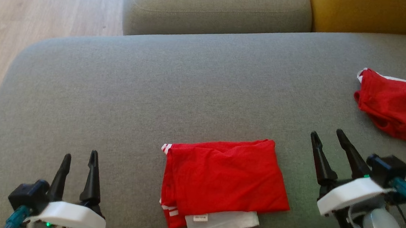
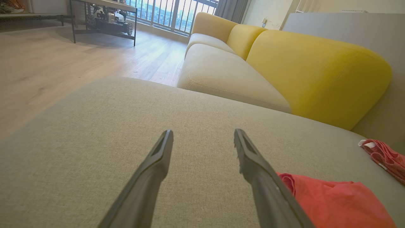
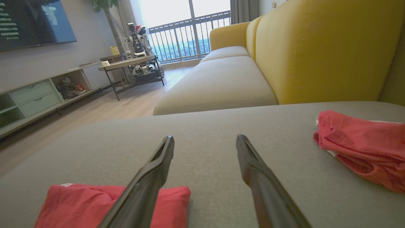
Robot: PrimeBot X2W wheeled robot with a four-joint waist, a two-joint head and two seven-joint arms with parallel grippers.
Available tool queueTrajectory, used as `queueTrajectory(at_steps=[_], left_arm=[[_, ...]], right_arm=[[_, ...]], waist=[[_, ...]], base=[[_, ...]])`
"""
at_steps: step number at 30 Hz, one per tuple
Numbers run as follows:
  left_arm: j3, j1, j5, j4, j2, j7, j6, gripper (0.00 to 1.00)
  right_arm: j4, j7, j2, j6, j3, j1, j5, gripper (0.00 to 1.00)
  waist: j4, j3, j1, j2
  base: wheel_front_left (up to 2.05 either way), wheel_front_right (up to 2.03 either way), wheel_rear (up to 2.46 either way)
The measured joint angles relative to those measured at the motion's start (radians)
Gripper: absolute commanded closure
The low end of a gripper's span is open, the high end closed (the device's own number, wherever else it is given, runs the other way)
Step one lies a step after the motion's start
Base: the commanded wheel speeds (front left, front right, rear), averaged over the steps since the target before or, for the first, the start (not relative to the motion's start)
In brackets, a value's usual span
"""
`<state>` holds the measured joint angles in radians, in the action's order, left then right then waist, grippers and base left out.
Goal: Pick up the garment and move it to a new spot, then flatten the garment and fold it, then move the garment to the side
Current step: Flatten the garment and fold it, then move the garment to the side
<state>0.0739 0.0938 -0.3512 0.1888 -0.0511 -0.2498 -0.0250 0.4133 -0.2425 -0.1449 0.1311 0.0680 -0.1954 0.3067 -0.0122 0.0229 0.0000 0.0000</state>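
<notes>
1. Head view: the garment (image 1: 224, 182) is lying folded on the grey cushion (image 1: 135, 86), near its front edge; it is showing as a red rectangle with a white layer and a label peeking out at the near side; the left gripper (image 1: 80, 155) is hovering well off to its left, the right gripper (image 1: 327, 134) just beyond its right edge; both pairs of fingers are standing apart, holding nothing; a second red piece (image 1: 394, 107) is lying bunched at the far right, well apart from the garment.
2. Left wrist view: the left fingers (image 2: 152, 171) are pointing over bare cushion, spread wide; the garment (image 2: 341, 202) is showing at lower right, partly behind one finger; whether they are touching, cannot tell.
3. Right wrist view: the right fingers (image 3: 259, 177) are likewise standing apart; the garment (image 3: 79, 205) is lying at lower left, the red piece (image 3: 364, 145) at right, bare cushion between them.
4. Judgement: the fold is looking finished, so the step in hand is probably the last one, moving the garment to the side; the next move is calling for the grippers to come down on the garment's edges, pinching every layer together so the fold is not opening, then carrying it low and flat, landing clear of the red piece.
</notes>
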Motion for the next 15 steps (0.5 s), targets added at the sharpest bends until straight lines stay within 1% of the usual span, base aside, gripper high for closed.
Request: queueTrajectory(at_steps=[2,4,7,10,15], left_arm=[[-0.002,0.000,0.008,-0.003,0.000,0.000,0.000,0.00],[-0.006,0.003,0.024,-0.015,0.001,0.000,0.000,0.00],[-0.013,0.006,0.074,-0.050,0.001,0.000,0.000,0.00],[-0.015,0.006,0.074,-0.066,0.001,0.000,0.007,0.00],[-0.008,0.009,0.074,-0.067,0.001,0.000,0.007,0.00]], right_arm=[[-0.023,0.000,0.022,0.000,-0.037,0.030,-0.039,0.00],[-0.043,0.000,0.040,0.000,-0.068,0.050,-0.049,0.00],[-0.072,-0.002,0.056,0.000,-0.075,0.067,-0.084,0.00],[-0.084,-0.004,0.068,0.000,-0.085,0.068,-0.099,0.00],[-0.089,-0.004,0.078,0.000,-0.091,0.068,-0.105,0.00]], waist=[[-0.007,-0.005,0.0000,0.0000],[-0.011,-0.008,0.0000,0.0000],[-0.013,-0.010,0.0000,0.0000],[-0.012,-0.011,0.0000,0.0000],[-0.006,-0.010,0.0000,0.0000]], base=[[0.00,0.00,0.00],[0.00,0.00,0.00],[0.00,0.00,0.00],[0.00,0.00,0.00],[0.00,0.00,0.00]])
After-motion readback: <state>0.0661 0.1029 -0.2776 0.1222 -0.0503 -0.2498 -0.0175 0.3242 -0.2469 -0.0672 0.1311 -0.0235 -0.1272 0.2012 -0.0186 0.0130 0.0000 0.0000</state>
